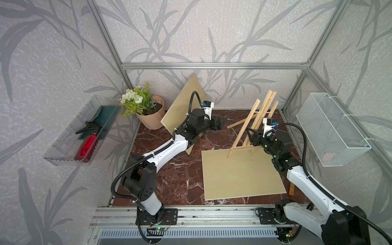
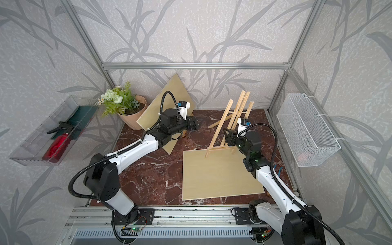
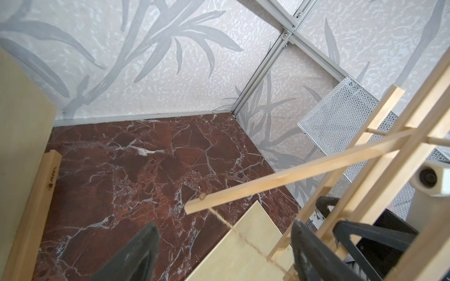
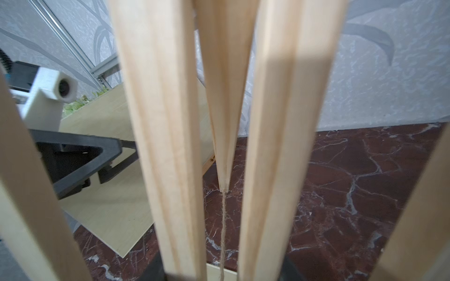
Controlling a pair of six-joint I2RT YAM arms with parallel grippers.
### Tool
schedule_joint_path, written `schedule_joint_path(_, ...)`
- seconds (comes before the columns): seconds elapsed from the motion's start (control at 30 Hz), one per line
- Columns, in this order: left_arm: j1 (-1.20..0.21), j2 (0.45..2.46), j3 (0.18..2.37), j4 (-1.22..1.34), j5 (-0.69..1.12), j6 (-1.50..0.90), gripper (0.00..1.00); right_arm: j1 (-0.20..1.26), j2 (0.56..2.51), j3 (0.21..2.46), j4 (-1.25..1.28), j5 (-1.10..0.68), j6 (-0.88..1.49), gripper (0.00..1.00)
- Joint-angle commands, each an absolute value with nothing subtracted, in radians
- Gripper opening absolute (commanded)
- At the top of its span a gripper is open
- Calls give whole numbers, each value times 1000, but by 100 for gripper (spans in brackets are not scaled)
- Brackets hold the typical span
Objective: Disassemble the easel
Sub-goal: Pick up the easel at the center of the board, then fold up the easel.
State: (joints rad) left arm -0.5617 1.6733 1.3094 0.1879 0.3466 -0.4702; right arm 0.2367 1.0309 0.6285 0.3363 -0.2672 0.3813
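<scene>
Marble tabletop (image 1: 174, 174) — easel (image 1: 243, 128) tilted over flat board (image 1: 241, 176) — flowerpot (image 1: 151, 118) well apart.

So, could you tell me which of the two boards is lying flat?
The near board, at the easel's foot, lies flat on the table; the other board leans tilted beside the plant pot.

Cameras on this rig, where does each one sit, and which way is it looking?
Top views: high over the arm bases, looking down at the marble table toward the back wall; both arms show, left gripper and right gripper.
Left wrist: on the left arm, facing the easel; its own open fingers show.
Right wrist: on the right arm, looking through the gripped easel's slats; the left gripper shows.
Shared: both wrist views show the twine.
</scene>
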Motion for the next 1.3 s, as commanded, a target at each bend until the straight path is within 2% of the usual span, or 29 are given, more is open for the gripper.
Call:
schedule_joint_path(0.0,-565,1723,1364,164,388,-472,82,239,966,588,446,-329,428,40)
schedule_joint_path(0.1,-577,1764,1404,129,404,-462,81,240,927,544,486,-353,439,39)
schedule_joint_path(0.43,-628,1890,1546,-28,392,-384,67,239,879,496,561,-392,455,39)
schedule_joint_path(0.6,-641,1936,1588,-65,360,-370,65,239,873,475,619,-425,475,39)
schedule_joint_path(0.73,-652,1953,1615,-89,389,-364,49,239,851,465,618,-403,466,39)
schedule_joint_path(0.87,-669,1948,1620,-89,455,-367,28,238,824,450,617,-368,457,40)
schedule_joint_path(0.93,-677,1942,1623,-87,513,-371,22,236,807,439,618,-346,460,40)
schedule_joint_path(1.27,-743,1967,1670,-98,685,-394,15,194,733,395,617,-271,499,44)
